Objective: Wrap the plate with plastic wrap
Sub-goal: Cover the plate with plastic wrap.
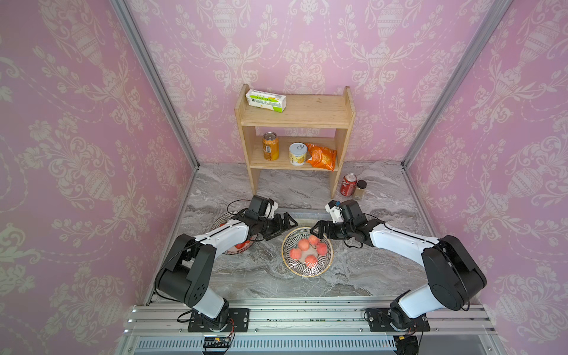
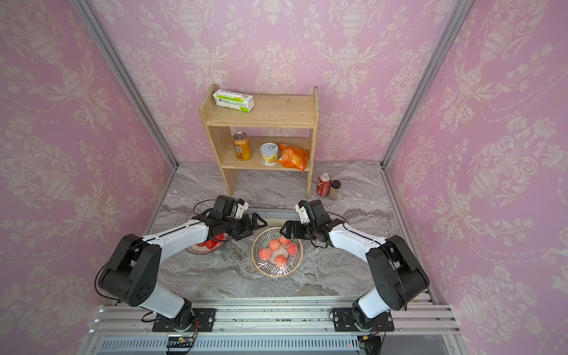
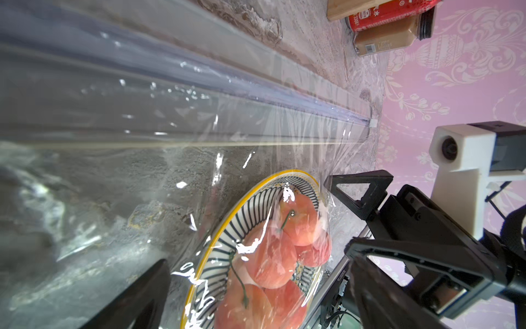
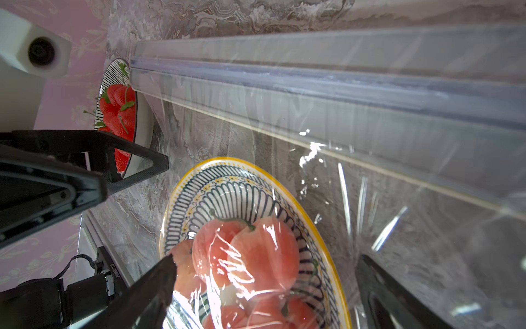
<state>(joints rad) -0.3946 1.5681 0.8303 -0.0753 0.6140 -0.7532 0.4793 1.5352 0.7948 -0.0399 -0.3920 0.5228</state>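
Plate (image 1: 304,271) of peaches (image 1: 307,250) is sitting mid-bench between the two arms. Plastic wrap (image 4: 355,199) is lying draped over the plate and running back to its dispenser box (image 4: 341,94). The box is lying just behind the plate's far rim, with its long axis going side to side across the bench, crosswise to both arms' reach.

Left gripper (image 1: 284,227) is hovering at the far-left rim and right gripper (image 1: 318,230) at the far-right rim, tips pointing at each other. Both are about equally near the film and the box. Both are standing spread wide and pinching nothing; I can't tell if any fingertip is brushing the film.

The film is looking not yet cut from the box, so the next move is likely calling for a grip near the box edge.
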